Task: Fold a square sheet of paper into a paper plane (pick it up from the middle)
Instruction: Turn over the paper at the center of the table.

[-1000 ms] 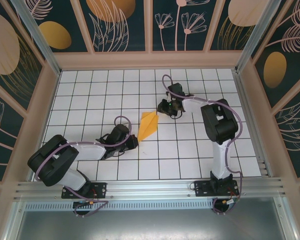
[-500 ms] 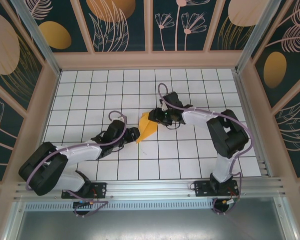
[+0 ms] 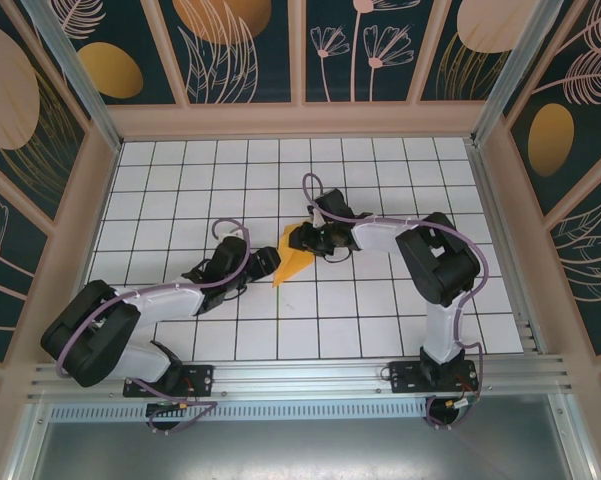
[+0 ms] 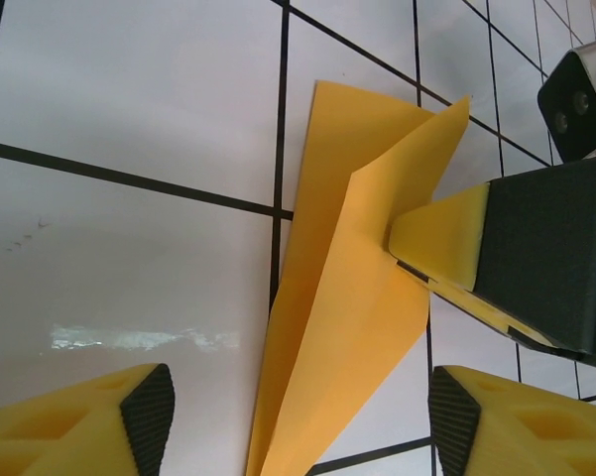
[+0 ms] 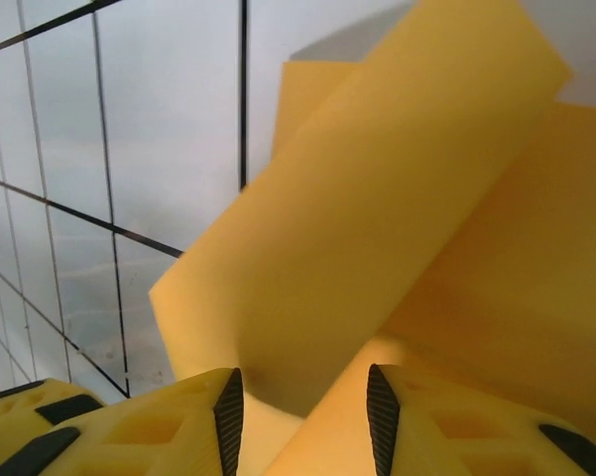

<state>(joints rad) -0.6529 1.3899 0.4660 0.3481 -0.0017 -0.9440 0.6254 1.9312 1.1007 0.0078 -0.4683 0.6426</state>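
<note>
A white tiled worktop point(image 3: 180, 180) is seen, walled on three sides by patterned panels point(image 3: 250, 60). The left arm point(image 3: 150, 305) is stretched low from the near-left corner toward the middle, and the right arm point(image 3: 435, 260) is bent in from the near-right corner. The paper plane point(image 3: 288, 258) point(image 4: 347, 327) point(image 5: 397, 198) is found about the middle of the worktop, its point turned toward the near edge and its broad end toward the far edge. The fingers of the left gripper point(image 3: 266, 268) point(image 4: 298, 397) are spread wide, one on each side of the pointed end, clear of the paper. The fingers of the right gripper point(image 3: 305, 238) point(image 5: 298, 397) are set narrowly apart at the broad end, a raised flap lying in the gap.
</note>
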